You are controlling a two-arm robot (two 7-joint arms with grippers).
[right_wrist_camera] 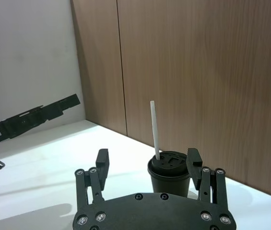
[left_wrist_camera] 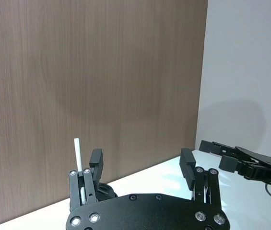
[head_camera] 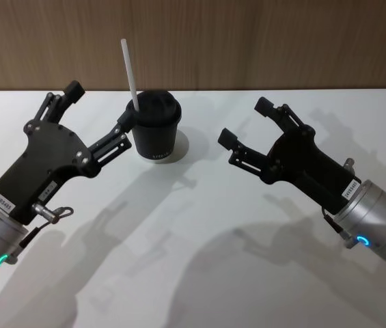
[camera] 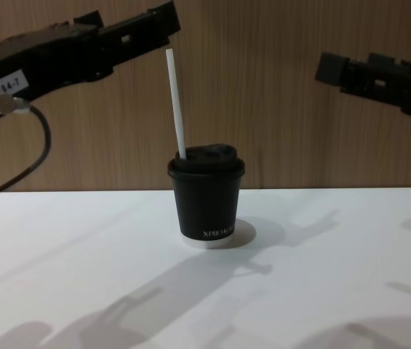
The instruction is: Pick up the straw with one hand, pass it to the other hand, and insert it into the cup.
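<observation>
Head view: straw stands in cup; both grippers, left and right, gape empty. Left fingers withdrawing carelessly could topple it.

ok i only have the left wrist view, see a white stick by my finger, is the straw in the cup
Observer: Yes, the straw stands in the lid of the cup, leaning slightly.
Operator: is my left gripper holding it
Observer: No, the left gripper is open beside the cup, one finger close to its side.
Operator: and the right
Observer: The right gripper is open too, apart from the cup on its other side.
</observation>
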